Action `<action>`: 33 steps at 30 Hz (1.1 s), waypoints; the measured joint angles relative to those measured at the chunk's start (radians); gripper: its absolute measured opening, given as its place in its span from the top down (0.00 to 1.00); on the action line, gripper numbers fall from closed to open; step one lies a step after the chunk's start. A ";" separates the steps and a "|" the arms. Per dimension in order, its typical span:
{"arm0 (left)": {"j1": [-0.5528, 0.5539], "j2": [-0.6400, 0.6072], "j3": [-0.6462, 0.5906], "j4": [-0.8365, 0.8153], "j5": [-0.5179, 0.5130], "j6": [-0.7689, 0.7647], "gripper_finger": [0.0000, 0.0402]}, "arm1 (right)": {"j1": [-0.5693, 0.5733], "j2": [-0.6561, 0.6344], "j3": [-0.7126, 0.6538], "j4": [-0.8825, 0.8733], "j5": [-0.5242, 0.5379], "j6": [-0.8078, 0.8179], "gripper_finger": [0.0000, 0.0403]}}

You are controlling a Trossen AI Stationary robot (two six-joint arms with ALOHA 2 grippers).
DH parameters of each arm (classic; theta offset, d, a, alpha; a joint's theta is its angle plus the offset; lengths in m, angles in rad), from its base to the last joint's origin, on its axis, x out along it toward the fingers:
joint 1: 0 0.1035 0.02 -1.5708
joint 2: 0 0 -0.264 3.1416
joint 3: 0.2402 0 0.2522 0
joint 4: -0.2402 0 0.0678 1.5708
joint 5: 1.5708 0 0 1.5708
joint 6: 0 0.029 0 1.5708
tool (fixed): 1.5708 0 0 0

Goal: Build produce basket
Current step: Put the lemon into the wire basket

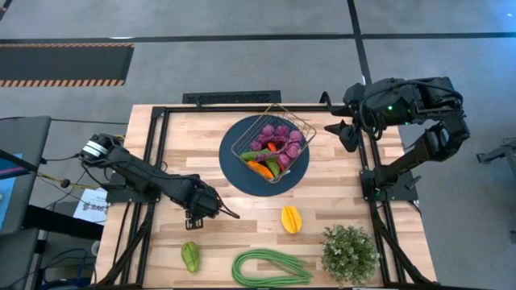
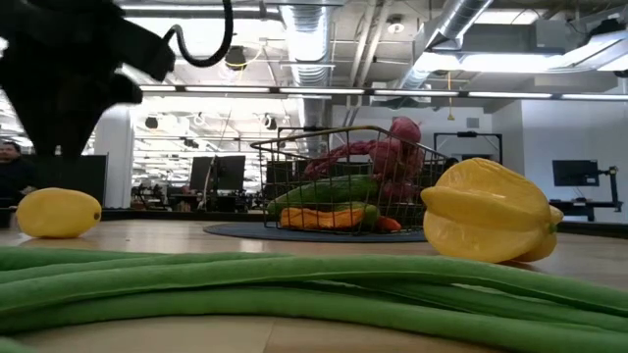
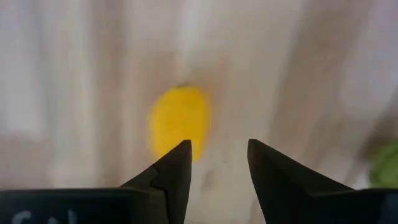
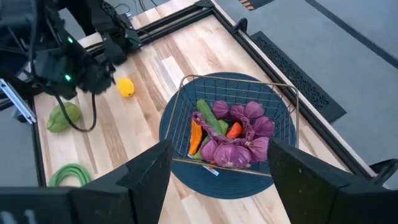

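Produce lies partly in the square wire-mesh basket (image 1: 274,147) on the round dark blue plate (image 1: 235,171): purple onions (image 1: 280,134), orange carrot (image 1: 260,169), green cucumber (image 1: 273,167). The left gripper (image 1: 228,213) (fingers partly apart, holding nothing) hovers beside the yellow lemon (image 1: 291,218). The right gripper (image 1: 343,129) waits partly open, empty.

The basket (image 1: 274,146) sits on the plate (image 1: 234,165) at table centre, holding onions (image 1: 278,134); beans (image 1: 270,268), pepper (image 1: 190,256) and plant (image 1: 349,253) lie along the near edge.

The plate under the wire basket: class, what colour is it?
The plate is dark blue. It shows best in the high view, under the basket.
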 joint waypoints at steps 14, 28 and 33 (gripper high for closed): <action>0.080 -0.239 -0.154 0.065 0.007 0.235 0.65 | 0.000 0.017 -0.001 0.001 0.001 0.094 0.30; 0.113 -0.300 -0.211 0.098 0.006 0.212 0.52 | -0.011 0.105 -0.001 0.004 -0.018 0.087 0.30; 0.113 -0.246 -0.211 0.096 0.004 0.213 0.43 | -0.025 0.104 -0.001 0.005 -0.018 0.109 0.30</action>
